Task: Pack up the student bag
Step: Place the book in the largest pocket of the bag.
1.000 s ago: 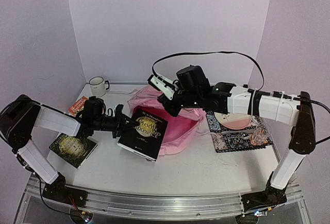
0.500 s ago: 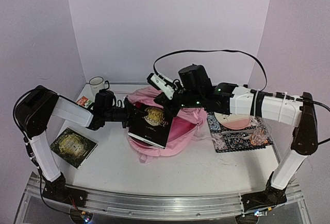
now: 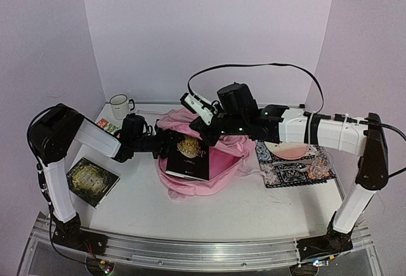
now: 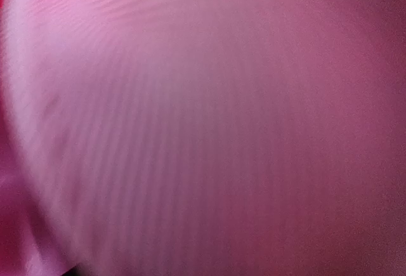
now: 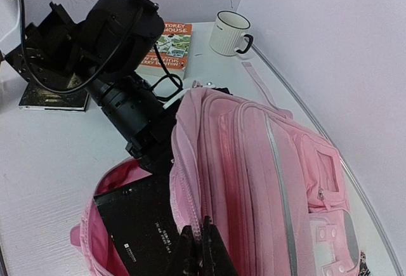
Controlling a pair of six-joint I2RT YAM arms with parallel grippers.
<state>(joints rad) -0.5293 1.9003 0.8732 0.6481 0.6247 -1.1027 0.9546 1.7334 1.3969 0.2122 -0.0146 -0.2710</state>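
Observation:
The student bag (image 3: 219, 162) lies in the middle of the table, pink, its main compartment held open. My right gripper (image 3: 204, 127) is shut on the bag's zipped upper edge (image 5: 190, 212) and holds it up; the fingertips (image 5: 202, 250) pinch the zip. A black book with gold lettering (image 3: 189, 155) stands partly inside the opening, its front cover (image 5: 136, 225) showing. My left gripper (image 3: 163, 144) reaches into the bag's left side next to the book. Its jaws are hidden, and the left wrist view shows only pink fabric (image 4: 203, 124).
A white mug (image 3: 119, 106) stands at the back left, beside an orange book (image 5: 170, 44). A dark book with a gold cover (image 3: 89, 177) lies at the front left. A patterned pad (image 3: 295, 162) with a pink disc lies to the right of the bag.
My left arm has carried the black book rightward from above the table into the bag's opening. The right gripper has stayed on the bag's edge.

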